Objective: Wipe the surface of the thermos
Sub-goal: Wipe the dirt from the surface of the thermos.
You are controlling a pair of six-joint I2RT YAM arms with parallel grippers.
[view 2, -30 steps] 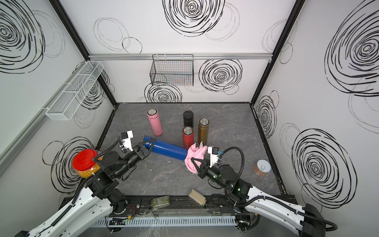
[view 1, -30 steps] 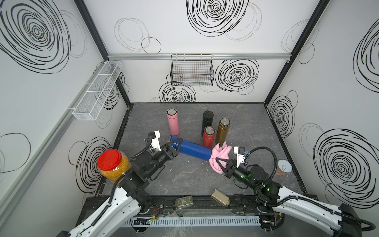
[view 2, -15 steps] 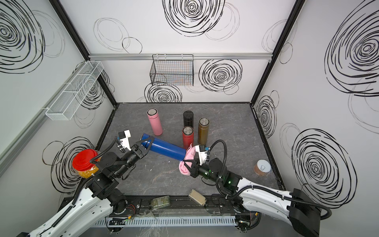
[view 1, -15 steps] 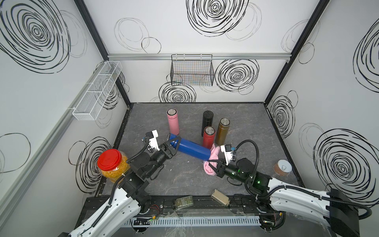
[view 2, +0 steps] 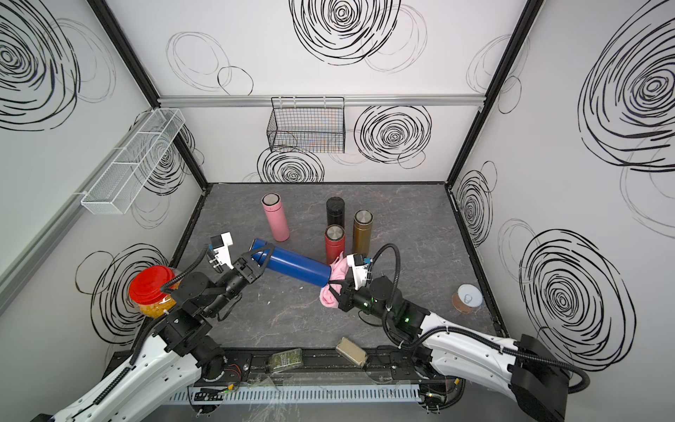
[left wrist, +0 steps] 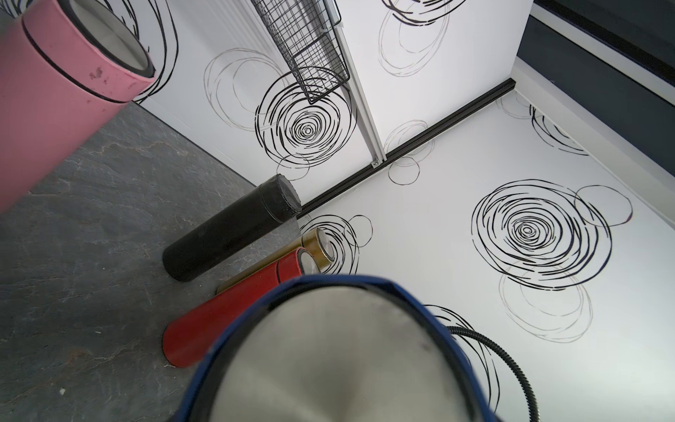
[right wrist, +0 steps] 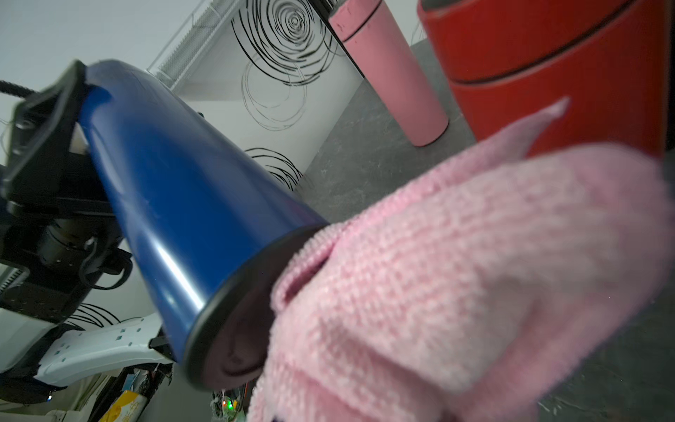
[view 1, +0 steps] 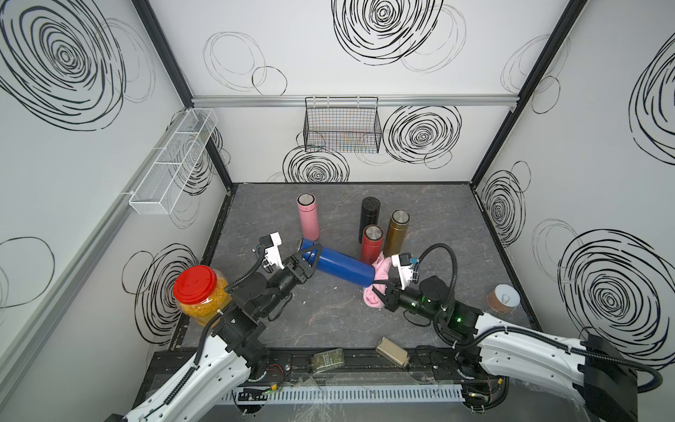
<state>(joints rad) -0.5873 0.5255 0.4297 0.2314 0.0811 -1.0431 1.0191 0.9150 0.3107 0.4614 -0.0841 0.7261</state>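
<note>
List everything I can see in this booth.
blue thermos: 1, blue, held sideways above mid-table
pink thermos: 1, pink, upright behind it
black thermos: 1, black, upright behind the red
red thermos: 1, red, upright beside cloth
gold thermos: 1, gold, upright beside red
cloth: 1, pink, at blue thermos's base
jar: 1, red lid, yellow contents, front left
tin: 1, brown with white top, right edge
wire basket: 1, black, back wall
wire shelf: 1, white, left wall
small jar: 1, greenish, front rail
small block: 1, tan, front rail
left end effector: 1, black, shut on blue thermos
right end effector: 1, black, shut on cloth
</note>
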